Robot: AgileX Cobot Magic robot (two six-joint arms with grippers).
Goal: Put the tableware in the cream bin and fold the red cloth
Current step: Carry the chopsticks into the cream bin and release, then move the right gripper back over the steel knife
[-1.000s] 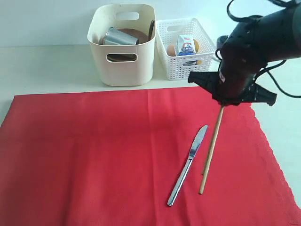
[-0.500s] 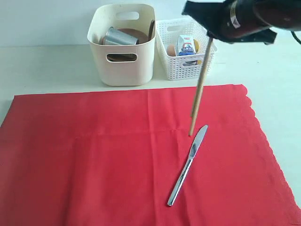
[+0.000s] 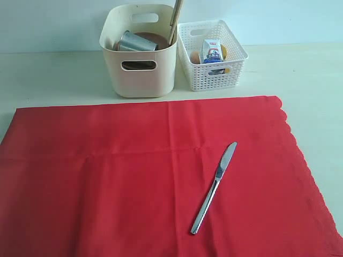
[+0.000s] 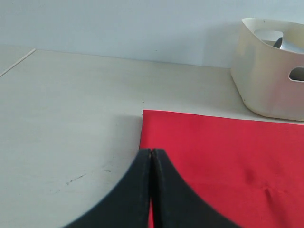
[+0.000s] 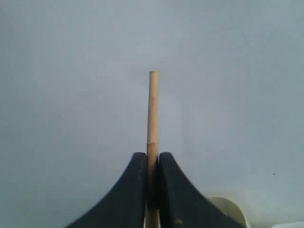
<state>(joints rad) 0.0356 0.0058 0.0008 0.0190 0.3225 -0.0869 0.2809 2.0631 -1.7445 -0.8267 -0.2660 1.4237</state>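
The red cloth (image 3: 134,176) lies spread flat with a silver knife (image 3: 214,187) on its right half. Behind it stands the cream bin (image 3: 138,75), holding a steel cup (image 3: 136,42) and a brown plate (image 3: 156,37). A pair of wooden chopsticks (image 3: 175,21) hangs from above the exterior view's top edge, its lower end at the bin's right rim. My right gripper (image 5: 152,154) is shut on both chopsticks (image 5: 153,109), with the bin's rim (image 5: 230,209) just showing. My left gripper (image 4: 151,152) is shut and holds nothing, hovering at the cloth's (image 4: 218,156) edge near a corner, with the bin (image 4: 270,80) beyond.
A white lattice basket (image 3: 236,59) stands right of the cream bin, holding a blue-white packet (image 3: 211,52) and an egg (image 3: 194,56). Pale tabletop (image 3: 53,75) surrounds the cloth. A wall (image 4: 142,23) rises behind the table.
My right gripper lifted the pair of chopsticks off the cloth and carried it back and left, leaving the exterior view at the top. The sticks' lower ends now hang at the cream bin.
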